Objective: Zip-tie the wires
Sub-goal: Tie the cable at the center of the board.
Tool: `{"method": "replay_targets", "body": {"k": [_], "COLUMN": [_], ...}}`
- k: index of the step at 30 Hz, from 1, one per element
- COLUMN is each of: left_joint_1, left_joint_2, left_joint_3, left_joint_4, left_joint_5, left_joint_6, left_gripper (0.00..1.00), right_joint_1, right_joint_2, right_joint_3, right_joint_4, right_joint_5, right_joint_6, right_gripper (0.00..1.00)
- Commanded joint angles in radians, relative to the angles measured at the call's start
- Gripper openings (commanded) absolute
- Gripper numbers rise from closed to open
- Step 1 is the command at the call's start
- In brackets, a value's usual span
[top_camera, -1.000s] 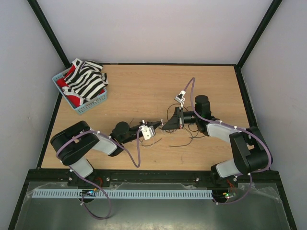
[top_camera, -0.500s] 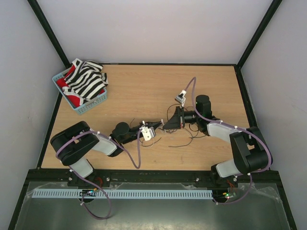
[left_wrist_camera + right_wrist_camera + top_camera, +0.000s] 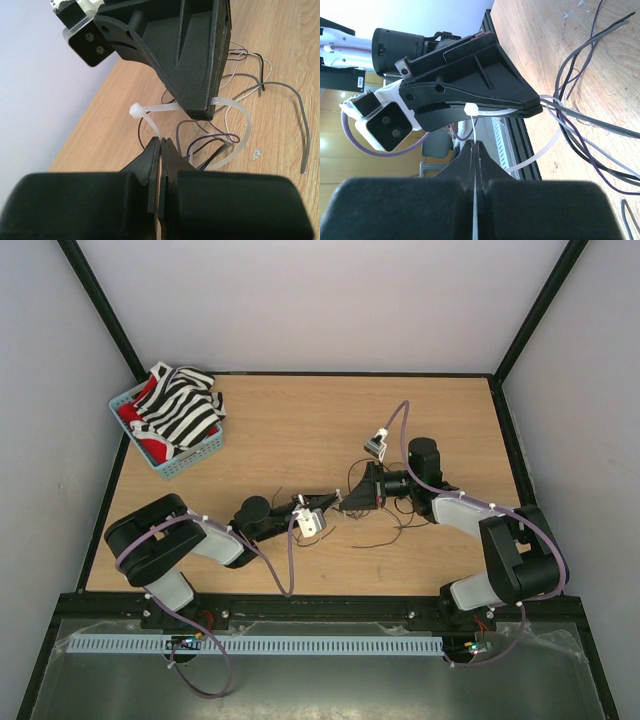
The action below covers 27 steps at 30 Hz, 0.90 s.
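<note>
The wires [image 3: 392, 523] are thin dark and pale strands lying on the wooden table [image 3: 300, 420] right of centre. A translucent white zip tie [image 3: 243, 135] loops around them [image 3: 215, 142]. My left gripper [image 3: 161, 141] is shut on the tie's strap just below its head [image 3: 135, 110]. My right gripper [image 3: 475, 145] is shut on the thin tail coming out of the head [image 3: 471, 109]. The tie's loop [image 3: 540, 147] circles the wires [image 3: 580, 125]. In the top view the left gripper [image 3: 327, 501] and right gripper [image 3: 345, 502] meet tip to tip mid-table.
A blue basket [image 3: 192, 462] holding striped black-and-white cloth [image 3: 180, 405] stands at the table's far left. A loose grey wire [image 3: 295, 115] curls on the wood to the right. Black frame rails border the table.
Both grippers have shifted only slightly and stay pinched on the zip tie. The right gripper has turned a little.
</note>
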Motion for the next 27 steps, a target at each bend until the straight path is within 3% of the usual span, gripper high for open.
{"method": "replay_targets", "body": {"k": [1, 27], "left_joint_1": [-0.009, -0.022], "left_joint_2": [-0.009, -0.025], "left_joint_3": [-0.007, -0.009], "left_joint_4": [0.05, 0.05], "left_joint_5": [-0.003, -0.013], "left_joint_6": [0.032, 0.051], "left_gripper": [0.0, 0.0], "right_joint_1": [-0.006, -0.02], "right_joint_2": [-0.017, 0.004], "right_joint_3": [0.044, 0.057], "right_joint_4": [0.028, 0.017], "right_joint_5": [-0.012, -0.019], "right_joint_6": [0.036, 0.063], "right_gripper": [0.0, 0.0]}}
